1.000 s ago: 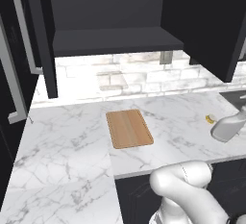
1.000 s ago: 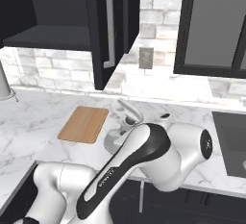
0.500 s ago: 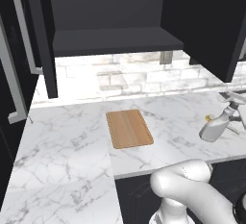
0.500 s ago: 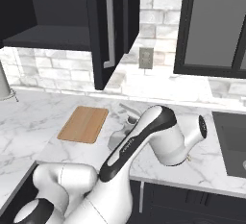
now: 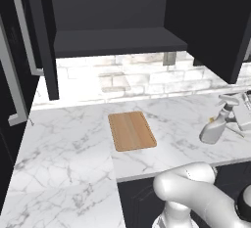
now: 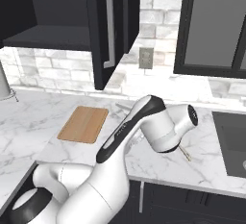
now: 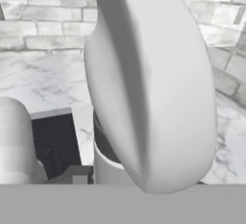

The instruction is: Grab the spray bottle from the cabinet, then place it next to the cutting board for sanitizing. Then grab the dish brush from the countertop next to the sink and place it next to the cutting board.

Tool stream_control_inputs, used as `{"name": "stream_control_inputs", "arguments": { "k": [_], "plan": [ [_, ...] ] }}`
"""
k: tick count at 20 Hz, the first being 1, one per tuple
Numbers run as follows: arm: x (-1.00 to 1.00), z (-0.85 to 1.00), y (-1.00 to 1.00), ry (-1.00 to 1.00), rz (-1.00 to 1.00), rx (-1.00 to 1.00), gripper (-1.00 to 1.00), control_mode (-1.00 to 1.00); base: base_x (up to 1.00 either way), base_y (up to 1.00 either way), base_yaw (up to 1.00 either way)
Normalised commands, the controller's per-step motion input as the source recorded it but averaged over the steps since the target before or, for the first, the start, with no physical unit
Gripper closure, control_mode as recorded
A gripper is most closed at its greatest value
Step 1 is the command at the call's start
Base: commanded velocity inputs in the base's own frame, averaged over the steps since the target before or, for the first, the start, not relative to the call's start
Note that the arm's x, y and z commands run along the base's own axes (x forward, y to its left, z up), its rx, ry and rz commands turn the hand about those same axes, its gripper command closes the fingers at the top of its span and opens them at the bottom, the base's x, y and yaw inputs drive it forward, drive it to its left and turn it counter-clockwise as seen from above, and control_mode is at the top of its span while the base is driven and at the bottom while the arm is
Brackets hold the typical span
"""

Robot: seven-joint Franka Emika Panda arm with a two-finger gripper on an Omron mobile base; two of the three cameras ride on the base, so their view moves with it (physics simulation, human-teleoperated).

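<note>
A simulated kitchen, seen from behind a white robot arm. In the left base view the hand (image 5: 241, 114) is at the far right edge, just above the white marble desk (image 5: 68, 163). It grips the spray bottle (image 5: 215, 126), a pale grey-white bottle that leans over, its wide base out to the hand's left and low over the marble, its trigger head up against the hand. Whether the base touches the desk cannot be told.

In the hand view the bottle's pale rounded body rises directly in front of the hand, very close, with grey-veined marble and a white brick wall beyond it. The fingertips themselves are hidden there.

The cutting board (image 5: 131, 130), a light brown wooden rectangle with rounded corners, lies flat on the desk well apart from the hand, off to its left. In the right base view the board (image 6: 83, 124) lies beyond the arm's big white elbow.

Above the desk and up to the left of the hand, the dark cabinet (image 5: 115, 43) stands with its doors swung open, a single dark shelf inside, and a long silver bar handle (image 5: 24, 31) on the left door.

A thin pale stick (image 6: 185, 155), blurred, pokes out from under the arm on the marble, and the sink (image 6: 230, 143) is a dark recess just past it.
</note>
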Motion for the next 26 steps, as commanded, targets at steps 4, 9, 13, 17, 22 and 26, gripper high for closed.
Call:
{"name": "stream_control_inputs", "arguments": {
  "k": [4, 9, 13, 17, 22, 26],
  "plan": [
    [0.2, -0.1, 0.22, -0.01, -0.06, -0.06, 1.0, -1.0, 0.0, 0.0, 0.0],
    [0.19, -0.14, 0.25, 0.0, -0.01, 0.0, 1.0, -1.0, 0.0, 0.0, 0.0],
    [0.11, -0.24, 0.19, -0.01, 0.0, 0.0, 1.0, -1.0, 0.0, 0.0, 0.0],
    [0.19, -0.21, 0.31, 0.0, 0.0, 0.0, 1.0, -1.0, 0.0, 0.0, 0.0],
    [0.24, -0.14, 0.2, 0.0, 0.0, -0.03, 1.0, -1.0, 0.0, 0.0, 0.0],
    [0.22, -0.09, 0.05, 0.0, 0.0, -0.03, 1.0, -1.0, 0.0, 0.0, 0.0]
  ]
}}
